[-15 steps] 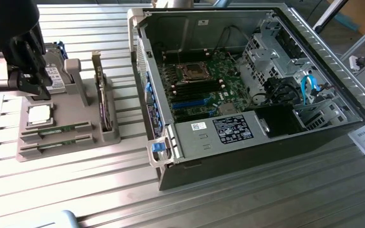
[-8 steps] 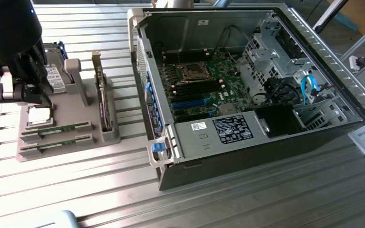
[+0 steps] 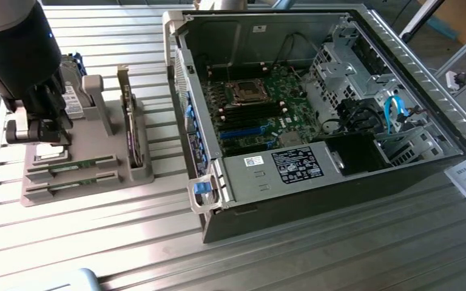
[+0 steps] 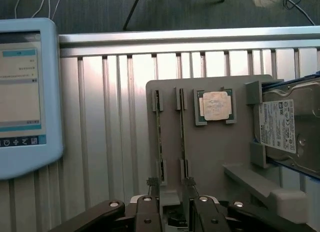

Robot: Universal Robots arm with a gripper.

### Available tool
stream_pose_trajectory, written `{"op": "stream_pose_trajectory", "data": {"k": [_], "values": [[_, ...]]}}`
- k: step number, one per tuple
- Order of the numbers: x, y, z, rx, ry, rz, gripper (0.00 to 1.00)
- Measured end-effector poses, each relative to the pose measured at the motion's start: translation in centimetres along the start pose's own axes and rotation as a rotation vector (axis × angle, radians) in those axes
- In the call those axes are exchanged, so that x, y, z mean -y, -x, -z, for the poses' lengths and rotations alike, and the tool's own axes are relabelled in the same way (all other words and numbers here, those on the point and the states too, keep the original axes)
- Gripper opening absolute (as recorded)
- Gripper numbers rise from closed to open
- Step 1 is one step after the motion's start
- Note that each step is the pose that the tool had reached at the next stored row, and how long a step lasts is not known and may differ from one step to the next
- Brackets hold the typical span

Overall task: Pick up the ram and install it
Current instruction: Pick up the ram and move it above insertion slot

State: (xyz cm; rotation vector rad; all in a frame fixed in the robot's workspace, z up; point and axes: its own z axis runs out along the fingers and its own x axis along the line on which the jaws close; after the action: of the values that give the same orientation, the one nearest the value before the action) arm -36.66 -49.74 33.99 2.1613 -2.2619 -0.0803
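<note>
Gripper: hangs above the grey holder's end with jaws part open, clasping nothing; in the wrist view its two fingertips straddle the near ends of both ram slots (image 4: 170, 184).
Arm: black, rises over the tabletop's edge at the exterior view's left (image 3: 10, 48).
Ram: two thin green sticks stand on edge in parallel slots of the holder, the outer ram stick (image 3: 75, 182) (image 4: 158, 132) beside the holder's rim and the inner ram stick (image 3: 79, 163) (image 4: 182, 132) just next to it; both seated, neither lifted.
Holder: grey tray (image 3: 87, 194) (image 4: 210, 157) flat on the slatted tabletop (image 3: 298, 254), near the edge at the exterior view's left.
Also in the holder: square silver processor chip (image 4: 216, 105) beside the inner stick; hard drive (image 4: 290, 127) propped in an end bracket; dark expansion card (image 3: 128, 121) upright on the side facing the case.
Computer case: open-sided (image 3: 427, 91), occupies the tabletop's middle, green motherboard (image 3: 249, 109) exposed inside, well apart from the sticks.
Pendant: pale blue, lit screen, rests on the tabletop beside the holder (image 4: 25, 91).
</note>
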Motion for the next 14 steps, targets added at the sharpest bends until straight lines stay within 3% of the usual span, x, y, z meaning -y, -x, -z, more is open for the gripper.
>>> {"op": "stream_pose_trajectory", "data": {"k": [14], "values": [[0.15,-0.2,-3.28,-0.0010,0.0050,0.017,0.32]]}}
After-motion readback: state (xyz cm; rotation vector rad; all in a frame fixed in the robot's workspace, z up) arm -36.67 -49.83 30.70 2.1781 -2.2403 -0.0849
